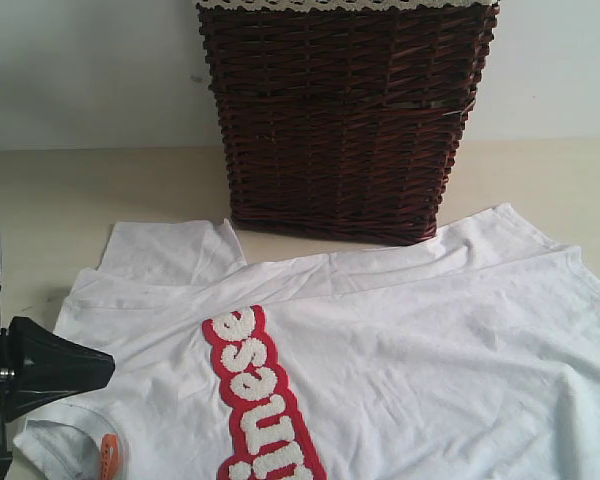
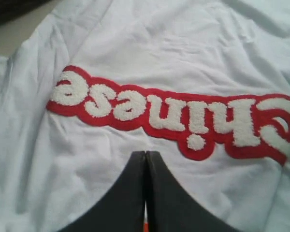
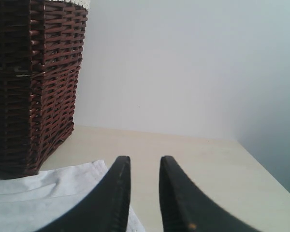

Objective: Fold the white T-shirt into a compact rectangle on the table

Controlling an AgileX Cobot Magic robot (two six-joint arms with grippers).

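The white T-shirt (image 1: 430, 340) lies spread front-up on the table (image 1: 40, 200), its red band of white lettering (image 1: 260, 400) running toward the near edge. Low at the near left, by the collar, the orange neck tag (image 1: 108, 456) shows. Just above that collar area my left gripper (image 1: 112, 366) is shut, its tip pointing across the shirt. In the left wrist view its fingers (image 2: 145, 152) are pressed together just short of the lettering (image 2: 174, 116), and nothing shows held at the tips. My right gripper (image 3: 145, 158) is open over bare table (image 3: 193, 159) beside a shirt corner (image 3: 38, 193); the exterior view does not show it.
A dark brown wicker basket (image 1: 340, 120) stands at the back, touching the shirt's far edge; the right wrist view shows it too (image 3: 29, 87). Bare table lies left of the basket and to its right. A pale wall closes the back.
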